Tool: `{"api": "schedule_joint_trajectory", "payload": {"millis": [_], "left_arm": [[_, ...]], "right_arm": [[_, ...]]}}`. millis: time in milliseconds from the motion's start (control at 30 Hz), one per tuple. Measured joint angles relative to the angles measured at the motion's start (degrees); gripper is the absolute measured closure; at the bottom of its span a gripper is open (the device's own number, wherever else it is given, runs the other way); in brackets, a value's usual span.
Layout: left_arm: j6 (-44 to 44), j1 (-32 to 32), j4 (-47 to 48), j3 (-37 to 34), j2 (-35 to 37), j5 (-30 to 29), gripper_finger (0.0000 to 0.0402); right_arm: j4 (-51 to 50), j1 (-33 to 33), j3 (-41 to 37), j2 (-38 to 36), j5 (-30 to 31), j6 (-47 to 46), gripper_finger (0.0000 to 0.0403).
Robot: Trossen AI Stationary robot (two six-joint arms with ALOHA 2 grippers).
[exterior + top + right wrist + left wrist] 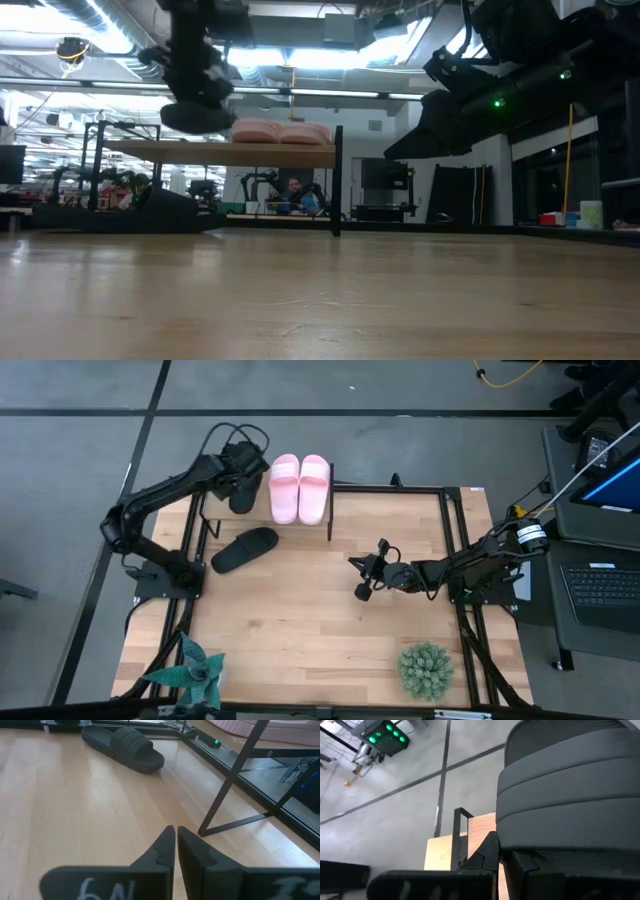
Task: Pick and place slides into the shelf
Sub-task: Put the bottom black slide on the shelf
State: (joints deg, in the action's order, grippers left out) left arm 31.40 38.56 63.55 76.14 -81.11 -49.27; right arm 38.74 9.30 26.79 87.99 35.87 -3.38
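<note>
Pink pair [299, 488] shelved, one black slide [243, 493] gripped by L claw [243, 478] over shelf [330, 510], other black [245, 549] left at table's 10 o'clock; R claw [361, 576] shut, empty.

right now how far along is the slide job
Done: the pink pair sits on the shelf. In hand: the left hand holds one black slide over the shelf's free end. Left: the other black slide lies on the table. The right hand waits shut, empty.

The shelf [300, 520] carries two pink slides [298, 488]; the table [320, 620] carries one black slide [245, 549].
</note>
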Motion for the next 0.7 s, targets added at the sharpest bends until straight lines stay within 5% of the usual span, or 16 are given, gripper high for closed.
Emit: {"api": "schedule_joint_trajectory", "payload": {"millis": [700], "left_arm": [[-0.44,1.5,-0.48,0.0,-6.68,4.9,0.04]], "right_arm": [[0.0,-0.02,0.0,0.0,0.01,0.87,0.0379]]}}
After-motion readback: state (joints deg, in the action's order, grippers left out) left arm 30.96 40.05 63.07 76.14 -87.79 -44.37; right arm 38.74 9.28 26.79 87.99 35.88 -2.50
